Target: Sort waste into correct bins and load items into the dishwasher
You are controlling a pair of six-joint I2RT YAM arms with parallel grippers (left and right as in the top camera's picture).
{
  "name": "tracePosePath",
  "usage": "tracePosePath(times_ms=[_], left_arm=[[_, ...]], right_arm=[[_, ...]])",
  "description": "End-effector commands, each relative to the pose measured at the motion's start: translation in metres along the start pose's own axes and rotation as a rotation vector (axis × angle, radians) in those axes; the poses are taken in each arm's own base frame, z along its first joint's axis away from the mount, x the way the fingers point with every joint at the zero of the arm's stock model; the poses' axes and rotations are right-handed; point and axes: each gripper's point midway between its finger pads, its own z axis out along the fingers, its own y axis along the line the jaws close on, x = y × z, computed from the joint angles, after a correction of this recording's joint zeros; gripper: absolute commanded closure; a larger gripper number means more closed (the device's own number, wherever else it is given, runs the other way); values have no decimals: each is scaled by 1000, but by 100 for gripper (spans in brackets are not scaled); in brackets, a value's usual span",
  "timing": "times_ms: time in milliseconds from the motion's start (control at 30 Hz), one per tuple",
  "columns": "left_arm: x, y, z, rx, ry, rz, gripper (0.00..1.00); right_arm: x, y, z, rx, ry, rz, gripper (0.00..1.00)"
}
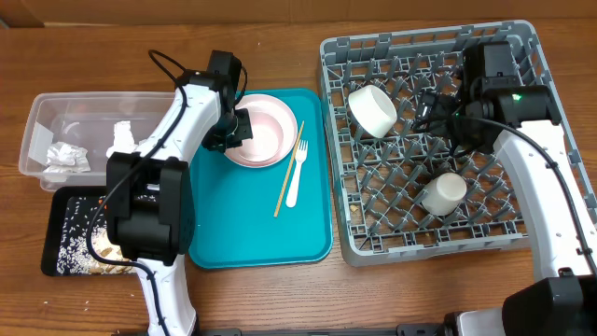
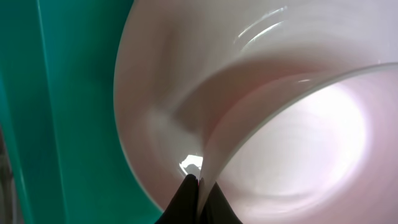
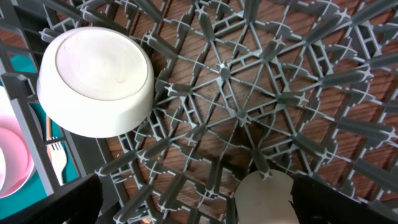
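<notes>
Napkins point(image 1: 65, 156) lie in the clear tub point(image 1: 37, 114) at nine o'clock on the table and crumbs point(image 1: 84, 245) on the black tray point(image 1: 61, 210) at seven, so my concern is the dishes. My left gripper point(image 2: 198, 194) is clenched on the thin rim of a pale bowl point(image 2: 298, 143), at about nine o'clock on that rim. The bowl seems to sit nested on the pink plate point(image 1: 278, 159), on the teal tray point(image 1: 242, 229) near the table's middle. I judge it light, stiff and glossy, so slippery. Held by an edge pinch it may swing or drag the plate, so I want a deeper bite on the wall and a slow lift. At four o'clock from the plate lie the chopstick point(image 1: 284, 187) and the fork point(image 1: 295, 177), thin and light, best pinched mid-length. At three o'clock the rack point(image 1: 429, 257) holds a white bowl point(image 1: 373, 109) and a cup point(image 1: 443, 194). My right gripper point(image 1: 434, 112) hangs released above it, holding nothing.
</notes>
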Motion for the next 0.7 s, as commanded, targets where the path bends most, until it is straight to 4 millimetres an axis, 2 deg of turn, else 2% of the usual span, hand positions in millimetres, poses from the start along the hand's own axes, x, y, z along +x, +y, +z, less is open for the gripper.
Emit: tracePosePath(times_ms=[0,100,233,267,333,433,667], left_arm=[[-14,-3,-32,15,-42,21,96],[-20,-16,-69,80,-66,27,96],[-16,-53,-125,267,-110,110,96],[-13,-68,-144,337,-136,134,96],[-9,-83,-164,409,-168,165,96],[-6,-100,-182,484,-199,172,96],[-18,-138,-193,569,-282,185,96]], right_arm=[[0,1,-5,-12,-13,5,0],[0,1,-5,-12,-13,5,0],[0,1,-5,-12,-13,5,0],[0,1,-5,-12,-13,5,0],[0,1,-5,-12,-13,5,0],[0,1,-5,-12,-13,5,0],[0,1,-5,-12,-13,5,0]])
